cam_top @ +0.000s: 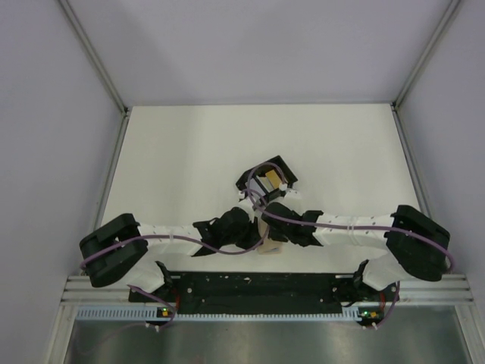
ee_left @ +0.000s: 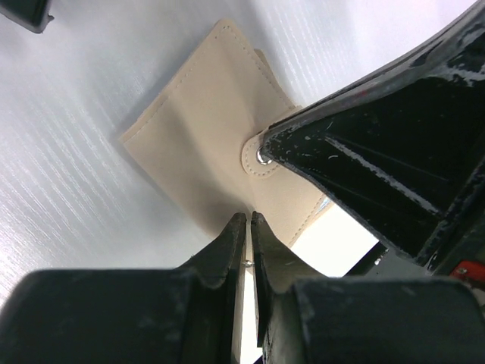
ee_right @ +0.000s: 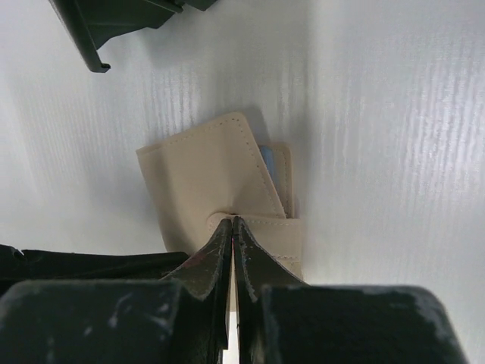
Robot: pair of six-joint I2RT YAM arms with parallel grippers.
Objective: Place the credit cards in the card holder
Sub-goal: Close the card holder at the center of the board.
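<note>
Mid-loading: the left gripper (ee_left: 248, 221) pinches an edge of the card holder (ee_left: 204, 129), the right gripper (ee_right: 232, 224) clamps its snap tab (ee_right: 269, 227), near-centre on the table (cam_top: 182, 152), 1 blue card (ee_right: 267, 163) tucked inside; next probably means spreading the pocket.

Both arms stretch inward from their bases and meet over the card holder (cam_top: 270, 246), the left arm (cam_top: 170, 241) coming in from its left side and the right arm (cam_top: 356, 233) from its right. The left gripper (ee_left: 248, 221) has its fingers pressed almost together at the card holder's edge, seemingly pinching it, though the contact itself is hard to see. The right gripper (ee_right: 233, 222) is clamped tight on the card holder's strap.
</note>
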